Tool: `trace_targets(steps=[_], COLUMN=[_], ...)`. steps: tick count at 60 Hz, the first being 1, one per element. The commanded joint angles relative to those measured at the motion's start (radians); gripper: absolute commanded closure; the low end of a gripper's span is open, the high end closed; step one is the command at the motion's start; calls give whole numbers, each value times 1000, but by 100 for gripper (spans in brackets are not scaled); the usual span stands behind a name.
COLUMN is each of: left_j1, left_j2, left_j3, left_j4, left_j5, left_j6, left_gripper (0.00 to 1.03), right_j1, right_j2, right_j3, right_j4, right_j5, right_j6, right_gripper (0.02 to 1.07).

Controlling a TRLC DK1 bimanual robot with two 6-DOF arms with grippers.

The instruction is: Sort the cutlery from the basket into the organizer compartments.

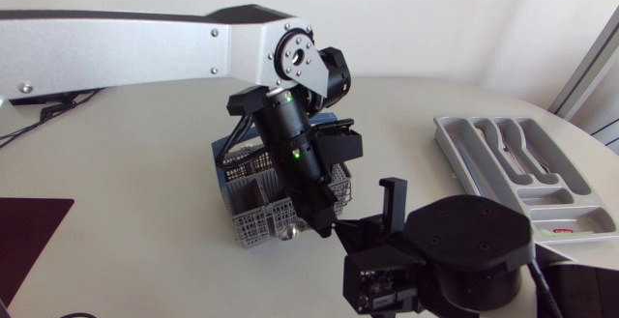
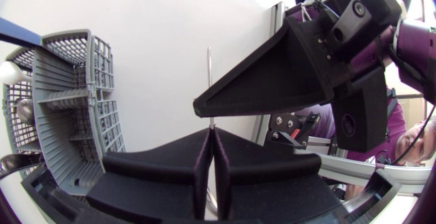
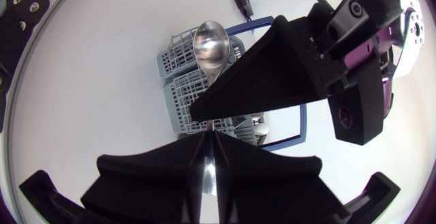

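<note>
- The right pincer (image 3: 210, 132) was clamped on the spoon (image 3: 210, 43) by its handle, with the basket (image 3: 178, 91) beyond.
- The left pincer (image 2: 210, 134) was pinched together on a thin metal piece (image 2: 210, 81) beside the basket.
- The organizer (image 1: 556, 200) lay well apart on the tabletop, so the spoon needed a firm, level carry there.

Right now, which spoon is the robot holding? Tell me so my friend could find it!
On the table, look for the grey basket under the big silver arm. Close by it, the right gripper pinches a spoon by its handle. Unlike the cutlery inside the basket, its shiny round bowl sticks out in the open.
</note>
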Motion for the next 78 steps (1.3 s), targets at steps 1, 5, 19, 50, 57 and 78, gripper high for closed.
trace_targets(steps=[1,5,19,50,57,78], left_j1=[14,17,24,37,64,124], left_j2=[17,18,6,-28,-46,-146], left_j3=[46,46,40,36,52,56], left_j4=[-19,-19,-33,-33,-36,88], left_j5=[37,37,77,81,81,58], left_j6=[12,12,19,29,27,-45], left_gripper=[100,100,90,79,76,72], right_j1=[8,8,5,0,-10,-210], right_j2=[11,11,11,11,4,-115], right_j3=[-12,-13,-24,-42,-53,-53], right_j4=[-5,-5,-7,-16,-19,-160], right_j5=[14,15,15,20,20,-121], right_j6=[-17,-15,-9,-1,-1,-11], right_gripper=[101,101,101,101,101,101])
